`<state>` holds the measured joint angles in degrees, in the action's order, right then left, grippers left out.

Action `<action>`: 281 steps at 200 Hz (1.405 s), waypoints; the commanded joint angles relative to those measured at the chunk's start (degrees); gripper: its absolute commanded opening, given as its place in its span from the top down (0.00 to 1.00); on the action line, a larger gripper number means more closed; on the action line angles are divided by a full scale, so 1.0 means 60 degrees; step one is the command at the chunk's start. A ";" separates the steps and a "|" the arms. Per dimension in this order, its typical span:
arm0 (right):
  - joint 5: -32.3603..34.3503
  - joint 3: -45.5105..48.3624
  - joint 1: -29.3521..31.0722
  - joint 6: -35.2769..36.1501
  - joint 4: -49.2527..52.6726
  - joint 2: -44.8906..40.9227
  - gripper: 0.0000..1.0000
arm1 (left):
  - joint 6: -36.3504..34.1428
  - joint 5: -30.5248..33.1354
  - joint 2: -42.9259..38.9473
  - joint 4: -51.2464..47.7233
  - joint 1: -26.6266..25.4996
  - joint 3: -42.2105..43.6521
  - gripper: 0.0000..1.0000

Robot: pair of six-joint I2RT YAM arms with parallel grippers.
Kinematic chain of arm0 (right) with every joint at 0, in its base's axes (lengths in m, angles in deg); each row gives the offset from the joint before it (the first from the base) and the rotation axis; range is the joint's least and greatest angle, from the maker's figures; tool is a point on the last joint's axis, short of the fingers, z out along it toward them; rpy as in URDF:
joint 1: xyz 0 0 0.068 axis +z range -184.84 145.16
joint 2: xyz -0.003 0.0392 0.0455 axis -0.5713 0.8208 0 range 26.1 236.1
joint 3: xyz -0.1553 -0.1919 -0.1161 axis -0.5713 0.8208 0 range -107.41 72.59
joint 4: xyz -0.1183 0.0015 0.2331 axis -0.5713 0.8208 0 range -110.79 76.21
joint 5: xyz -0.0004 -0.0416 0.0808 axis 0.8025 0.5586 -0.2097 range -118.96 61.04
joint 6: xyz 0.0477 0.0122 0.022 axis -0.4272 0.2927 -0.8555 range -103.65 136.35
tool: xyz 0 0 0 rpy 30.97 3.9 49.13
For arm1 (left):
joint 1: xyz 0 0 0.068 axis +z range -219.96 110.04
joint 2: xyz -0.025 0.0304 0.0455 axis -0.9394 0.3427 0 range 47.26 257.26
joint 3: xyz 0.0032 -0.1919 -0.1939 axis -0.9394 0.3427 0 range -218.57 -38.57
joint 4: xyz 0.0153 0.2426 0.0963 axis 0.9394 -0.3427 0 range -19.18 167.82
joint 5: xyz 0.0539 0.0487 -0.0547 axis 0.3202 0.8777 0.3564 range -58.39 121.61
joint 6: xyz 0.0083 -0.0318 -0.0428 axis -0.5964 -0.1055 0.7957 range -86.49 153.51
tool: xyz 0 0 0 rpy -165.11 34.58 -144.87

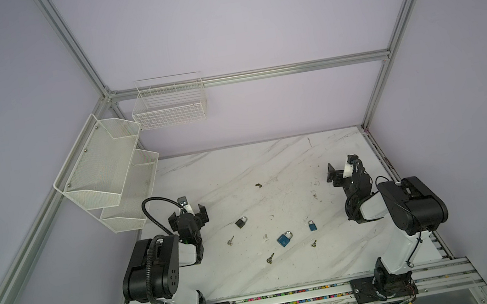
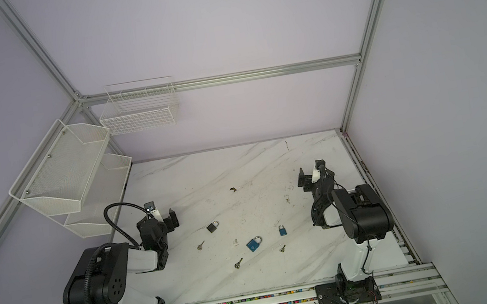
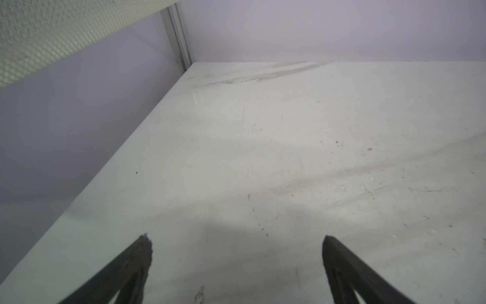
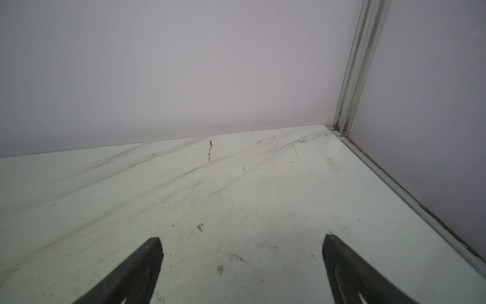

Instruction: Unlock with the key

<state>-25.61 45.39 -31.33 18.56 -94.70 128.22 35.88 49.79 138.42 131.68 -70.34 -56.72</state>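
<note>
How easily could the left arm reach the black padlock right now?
Probably easily. The left gripper is open and empty, and the black padlock lies close by on the marble tabletop with nothing between them. The silver key lies apart from it, out of the way.

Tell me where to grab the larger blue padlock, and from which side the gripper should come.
Grip the larger blue padlock by its square body, not the thin shackle. It lies flat on the table with the shackle pointing to the far right, so come straight down from above, wrist turned to its diagonal, closing on the body's two side edges.
</note>
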 commanded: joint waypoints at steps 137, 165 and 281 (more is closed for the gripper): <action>0.0587 0.0693 0.0045 -0.0085 -0.1150 -0.0654 0.03 | -0.0070 -0.0279 -0.1191 0.0517 0.0064 0.0100 0.00; 0.0568 0.0351 0.0042 -0.0134 0.0378 -0.1635 0.02 | 0.0049 -0.0274 -0.2783 -0.0474 0.0064 0.0267 0.00; 0.0690 -0.0501 -0.0007 -0.6522 0.7500 -0.5834 0.03 | 0.6681 -0.0216 -0.7535 -0.8306 0.0096 -0.1065 0.00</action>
<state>-17.41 42.44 -31.38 -11.69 -59.99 96.55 64.67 49.83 96.52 87.77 -70.32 -60.15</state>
